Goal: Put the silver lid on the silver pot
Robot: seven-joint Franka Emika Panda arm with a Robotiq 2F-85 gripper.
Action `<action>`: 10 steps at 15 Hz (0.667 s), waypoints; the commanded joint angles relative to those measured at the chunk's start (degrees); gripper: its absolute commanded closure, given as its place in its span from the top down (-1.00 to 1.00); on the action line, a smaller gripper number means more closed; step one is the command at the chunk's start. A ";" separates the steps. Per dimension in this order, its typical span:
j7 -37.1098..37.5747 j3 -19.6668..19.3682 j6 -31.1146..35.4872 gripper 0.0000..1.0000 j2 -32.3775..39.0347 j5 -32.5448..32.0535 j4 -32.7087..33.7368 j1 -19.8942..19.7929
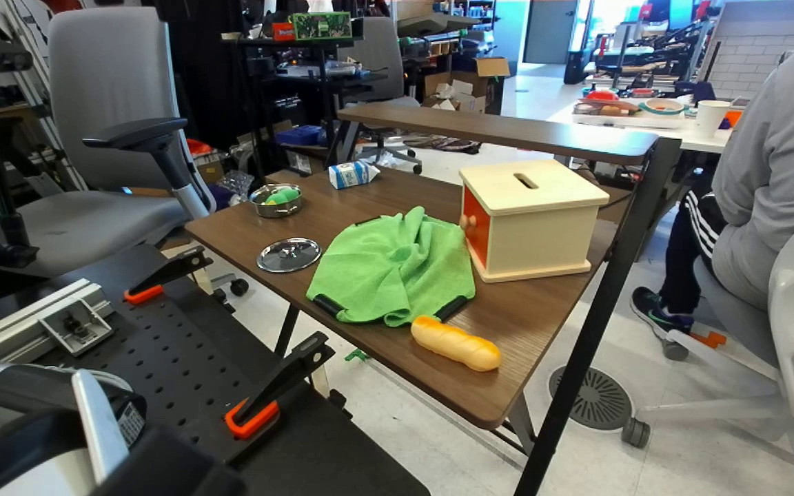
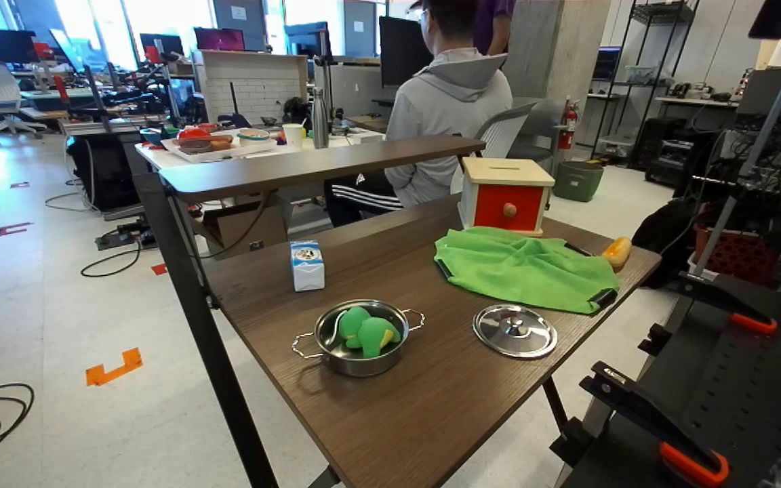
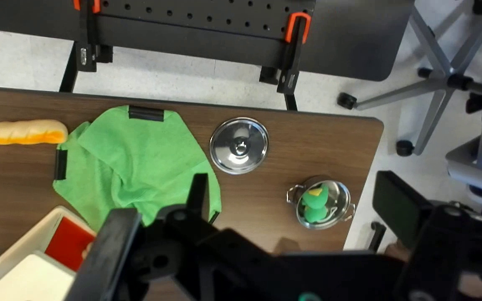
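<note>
On a brown wooden table lies a crumpled green cloth. Just beside it is a pale wooden box with a red front. The black gripper hangs above the table, its 2 fingers wide apart. The low, round silver metal pot, with 2 handles, stands near the table's end. The flat, round silver metal lid lies knob up on the table, between the cloth and the pot. A long golden bread roll lies by the cloth. A blue and white carton lies near the pot. A bumpy green thing sits in the pot.
</note>
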 commanded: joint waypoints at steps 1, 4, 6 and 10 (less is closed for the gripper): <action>1.84 5.36 0.91 1.00 4.83 -1.22 -0.25 0.55; 6.41 9.67 3.23 1.00 8.73 -3.05 -0.38 -0.21; 10.18 11.58 4.66 1.00 11.61 -4.61 -0.28 -0.93; 17.07 14.30 9.20 1.00 18.72 -8.59 -0.12 -1.48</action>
